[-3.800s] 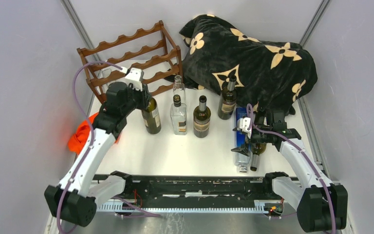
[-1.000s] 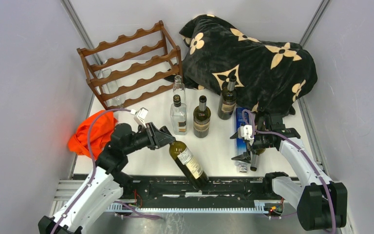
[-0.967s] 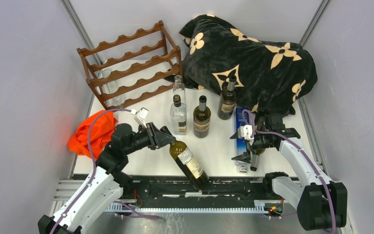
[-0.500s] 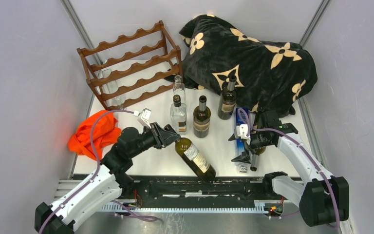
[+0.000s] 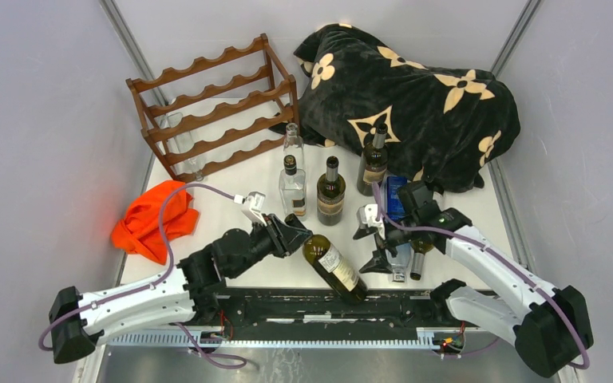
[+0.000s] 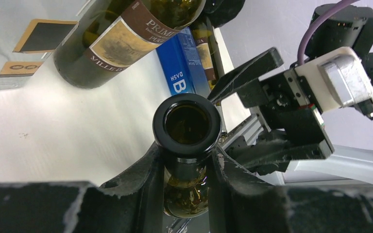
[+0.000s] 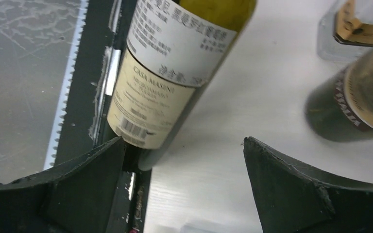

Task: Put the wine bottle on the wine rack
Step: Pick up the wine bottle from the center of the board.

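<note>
Here the left gripper [image 5: 295, 236] is clamped on the neck of the bottle [image 5: 336, 268], just under the lip; the left wrist view shows its fingers [image 6: 143, 177] pressed to the glass on either side of the open mouth; the bottle lies steeply tilted, mouth toward that arm, base out over the black rail [image 5: 287, 302] at the near edge of the table [image 5: 215, 214], and whether the base rests on anything I cannot tell; the rack [image 5: 211, 104] stands well apart in the far left corner; the right gripper [image 5: 365, 242] is spread wide with nothing in it, just beside the bottle's body, and its own camera shows the labelled lower body close to one finger but not gripped; I judge the bottle stiff, smooth glass, heavy toward the base and breakable if dropped; held by the neck alone it acts as a long lever and could twist or slide in the pads, though the lip gives a stop; a second hold round the labelled body, where paper offers more friction than bare glass, would steady it; the scalloped rails suggest it should go in lying level and be set down gently; the other bottles [image 5: 330, 191] standing between it and the rack want a wide berth.
</note>
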Robot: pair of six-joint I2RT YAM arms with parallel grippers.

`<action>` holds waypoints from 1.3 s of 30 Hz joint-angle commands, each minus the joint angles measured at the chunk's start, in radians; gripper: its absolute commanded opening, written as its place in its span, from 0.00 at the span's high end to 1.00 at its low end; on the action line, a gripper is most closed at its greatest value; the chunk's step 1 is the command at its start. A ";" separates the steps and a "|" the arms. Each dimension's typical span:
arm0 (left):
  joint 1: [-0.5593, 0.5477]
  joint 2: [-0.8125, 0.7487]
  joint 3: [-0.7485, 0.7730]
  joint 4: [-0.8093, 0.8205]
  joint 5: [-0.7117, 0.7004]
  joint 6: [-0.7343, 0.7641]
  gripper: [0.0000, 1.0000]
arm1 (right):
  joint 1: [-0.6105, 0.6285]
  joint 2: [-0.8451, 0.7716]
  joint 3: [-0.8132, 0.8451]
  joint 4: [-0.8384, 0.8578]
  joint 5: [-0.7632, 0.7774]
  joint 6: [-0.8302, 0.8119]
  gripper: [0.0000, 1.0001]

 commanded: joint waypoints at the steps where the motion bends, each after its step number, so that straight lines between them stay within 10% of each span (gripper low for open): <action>1: -0.102 0.003 0.077 0.181 -0.268 -0.016 0.98 | 0.088 -0.015 -0.032 0.209 0.015 0.238 0.02; 31: -0.204 0.137 0.071 0.588 -0.435 0.000 0.98 | 0.162 0.013 -0.210 0.575 0.177 0.541 0.03; 35: -0.206 0.153 0.080 0.593 -0.421 0.002 0.98 | 0.161 0.004 -0.203 0.569 0.171 0.517 0.18; 39: -0.204 0.138 0.074 0.571 -0.413 0.005 0.97 | 0.157 -0.025 -0.183 0.522 0.159 0.453 0.77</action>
